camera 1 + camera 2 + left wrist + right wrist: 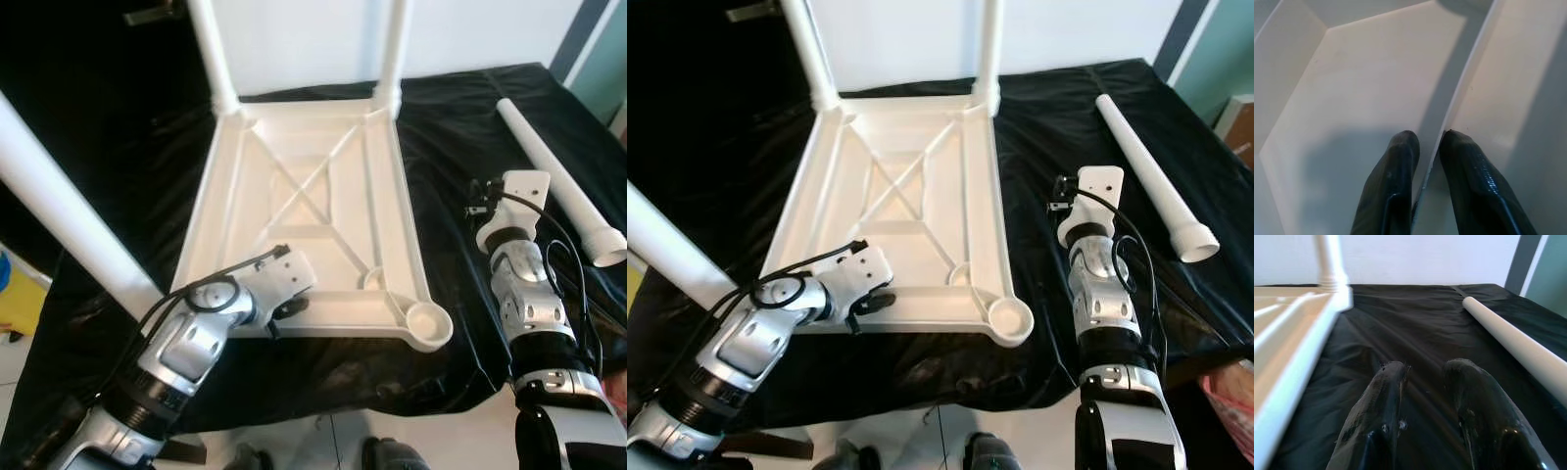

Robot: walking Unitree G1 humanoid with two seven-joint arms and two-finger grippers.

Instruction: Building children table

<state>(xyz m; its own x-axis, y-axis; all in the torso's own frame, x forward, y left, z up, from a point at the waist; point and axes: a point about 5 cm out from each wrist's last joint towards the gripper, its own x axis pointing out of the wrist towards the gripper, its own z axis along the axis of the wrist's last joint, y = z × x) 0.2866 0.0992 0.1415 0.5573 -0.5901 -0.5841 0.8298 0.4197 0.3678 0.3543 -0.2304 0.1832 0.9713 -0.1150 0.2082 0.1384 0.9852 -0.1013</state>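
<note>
Far left: a fitted leg (69,220) rises from the near-left corner of the upturned table top (304,211), slanting toward your left edge of view. Two more legs stand in the far corners, far-left leg (212,54) and far-right leg (392,49). The table top lies underside up on the black sheet (460,127), long axis running away from you, ribs crossing in the middle.

Your left gripper (1427,147) sits at the near edge of the table top, fingers nearly closed, pinching a thin rib (1459,93) between them. The near-right socket (429,325) is open, no leg in it.

Your right gripper (1425,382) hovers over the black sheet just right of the table top, fingers slightly apart, holding nothing. The loose leg (558,181) lies at the right edge of the sheet, long axis running from far to near, flared open end toward you.

Risks, as judgement: the left grip is on a thin rib only, so a pull or twist could slip off or shift the whole table top. The three fitted legs make it top-heavy, so a nudge could tip it. The loose leg is round and near the sheet's edge; a poor side-on grab could roll it off.
</note>
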